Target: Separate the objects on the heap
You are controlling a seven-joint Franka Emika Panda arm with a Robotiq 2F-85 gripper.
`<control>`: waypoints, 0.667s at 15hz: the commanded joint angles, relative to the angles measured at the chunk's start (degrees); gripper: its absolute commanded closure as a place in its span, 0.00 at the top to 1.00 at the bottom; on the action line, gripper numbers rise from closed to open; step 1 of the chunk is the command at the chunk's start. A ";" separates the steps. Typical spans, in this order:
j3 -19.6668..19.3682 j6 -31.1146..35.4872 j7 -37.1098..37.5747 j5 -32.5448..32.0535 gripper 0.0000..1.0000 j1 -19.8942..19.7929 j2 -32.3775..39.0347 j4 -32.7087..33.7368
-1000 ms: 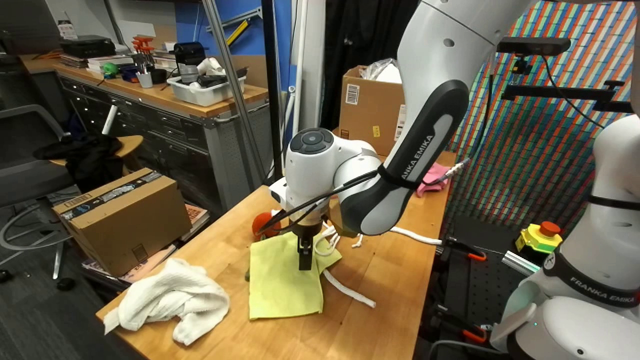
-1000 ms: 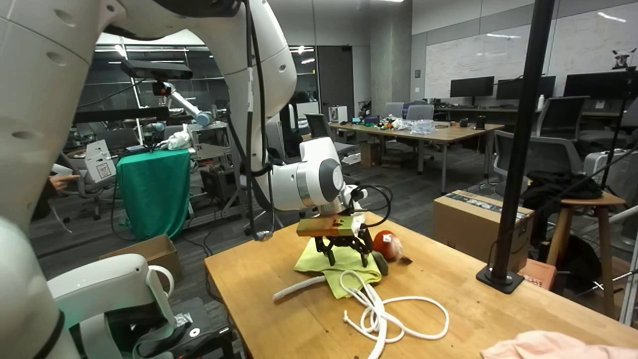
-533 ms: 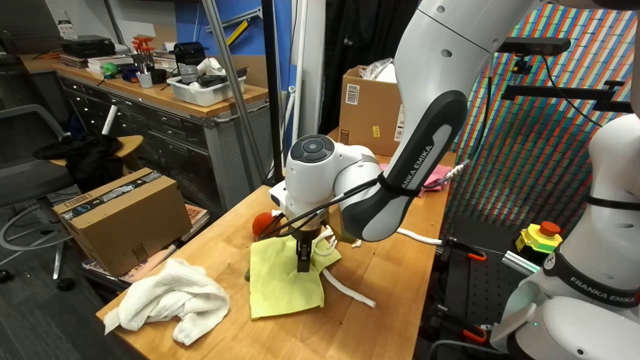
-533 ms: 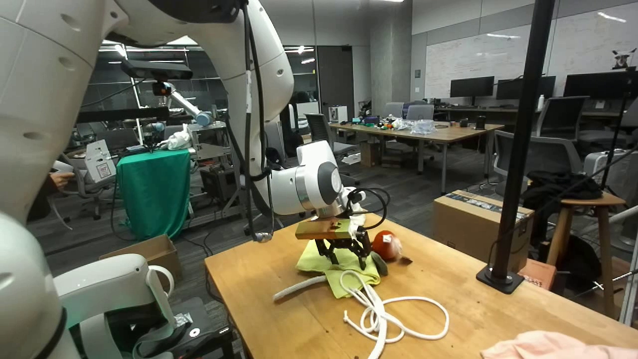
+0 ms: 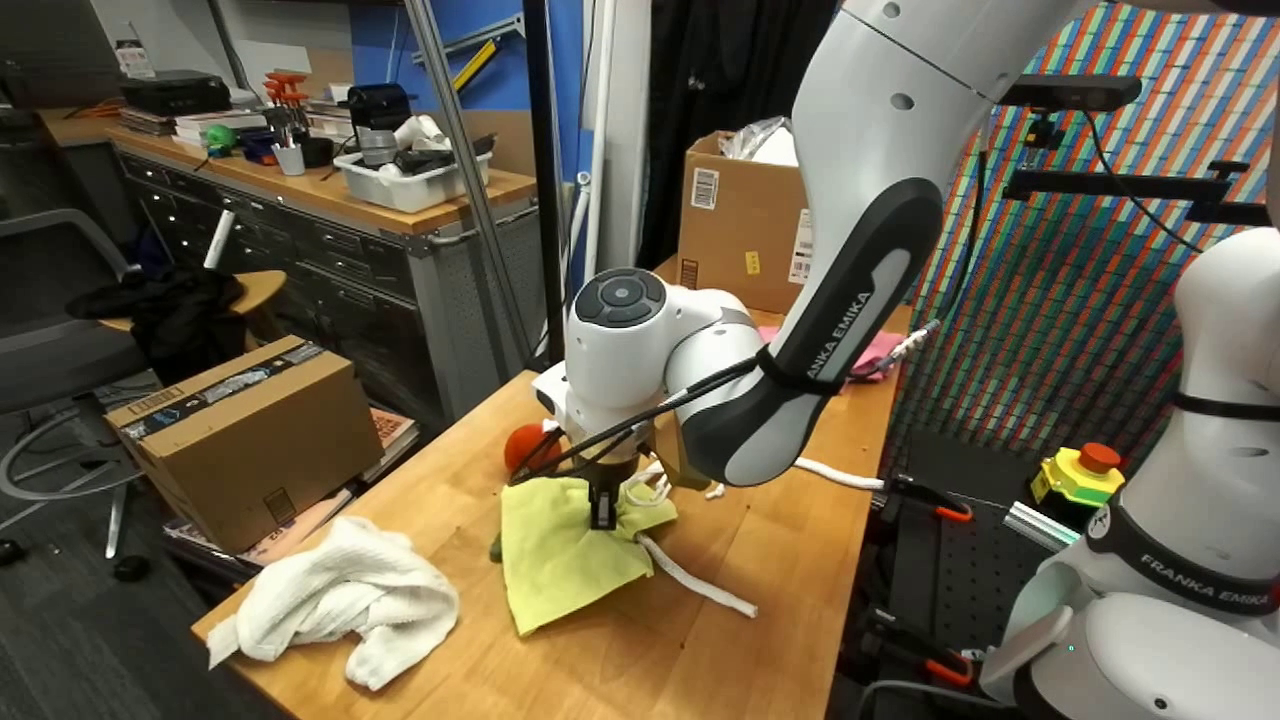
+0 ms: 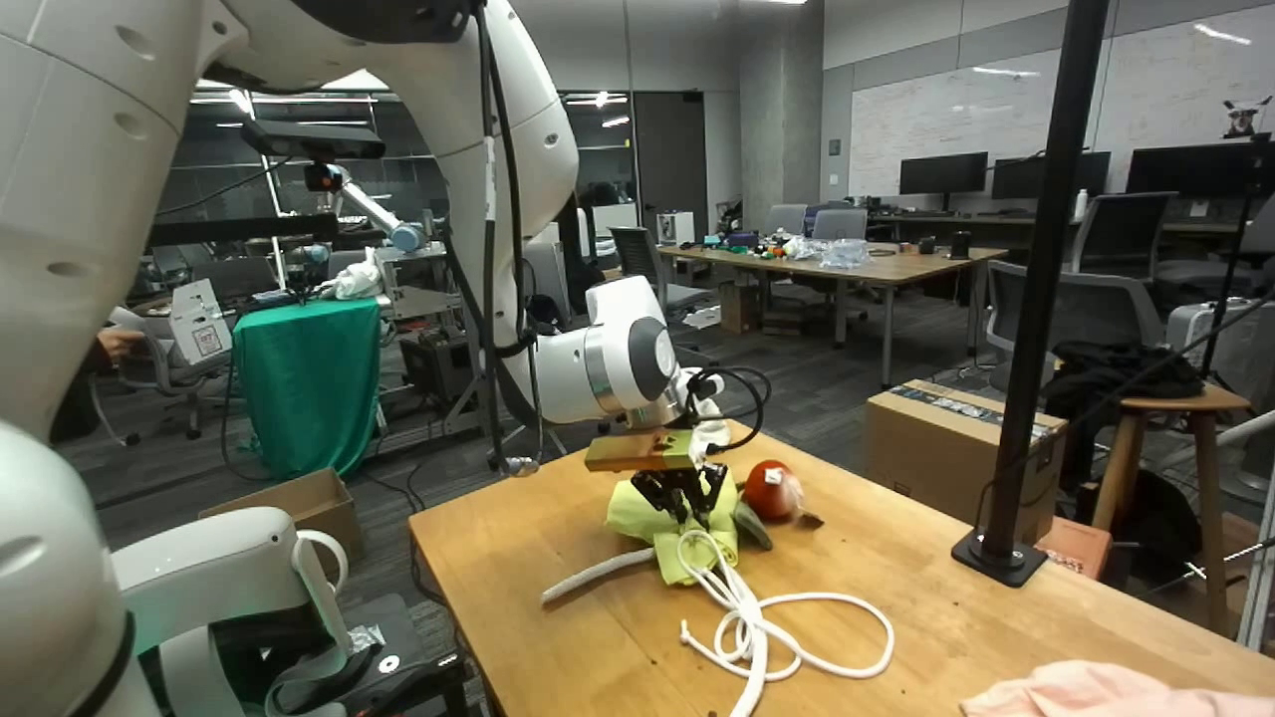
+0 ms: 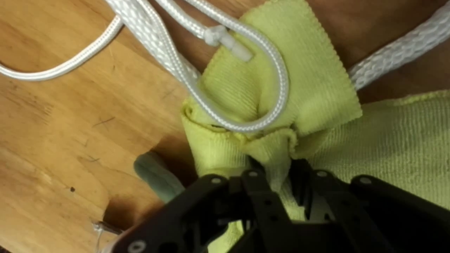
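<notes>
Evidently we are only partway through: the white towel and the pink cloth each lie apart on the table, yet the yellow cloth overlaps the white rope, a loop on top and a thicker strand beneath, and a grey-green object pokes out beside its edge. Parting these, we judge, is left. We see the gripper nearly closed, a fold of the yellow cloth pinched between its jaws.

White arm, black cables, "FRANKA EMIKA" lettering; black 2-fingered tool.
</notes>
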 commanded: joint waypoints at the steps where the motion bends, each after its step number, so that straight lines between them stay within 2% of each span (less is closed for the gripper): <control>1: -0.17 -3.76 0.68 -0.51 0.03 0.59 -2.10 -0.01; 2: 0.47 -5.46 0.07 -0.10 0.07 0.17 -2.95 -0.09; 4: 2.78 -9.43 -1.99 1.35 0.02 -1.40 -5.34 -0.64; 5: 4.11 -11.21 -3.06 2.18 0.05 -2.27 -6.54 -0.87; 10: 9.18 -17.98 -4.98 4.14 0.05 -4.77 -11.29 -0.13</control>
